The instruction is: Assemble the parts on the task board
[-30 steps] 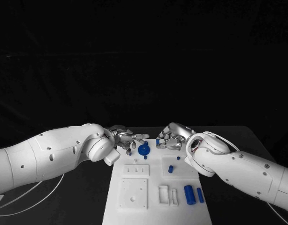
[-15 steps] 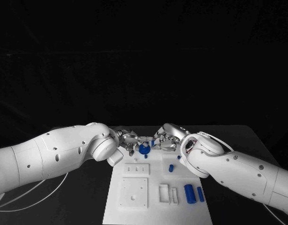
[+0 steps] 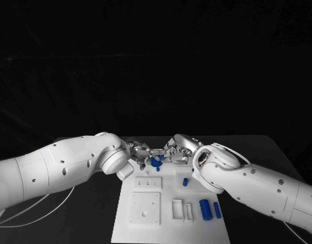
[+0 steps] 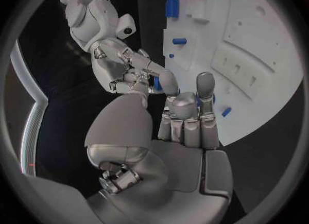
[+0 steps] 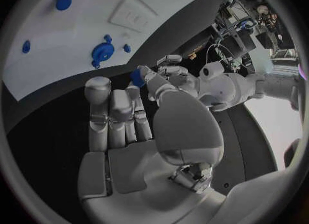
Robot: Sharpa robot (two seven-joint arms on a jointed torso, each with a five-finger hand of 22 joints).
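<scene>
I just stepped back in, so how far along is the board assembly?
Done: a round part and a small part sit on the board, seated or not I cannot tell. In hand: the right hand holds a blue piece against the left hand. Left: two cylinders lie loose at the board's near end.

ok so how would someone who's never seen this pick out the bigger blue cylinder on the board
Start at the white rectangular task board in the middle of the black table and go to its near right corner. Two blue cylinders lie there side by side; the thick blue cylinder is the one nearer the board's middle, fatter than the thin blue cylinder beside it.
</scene>
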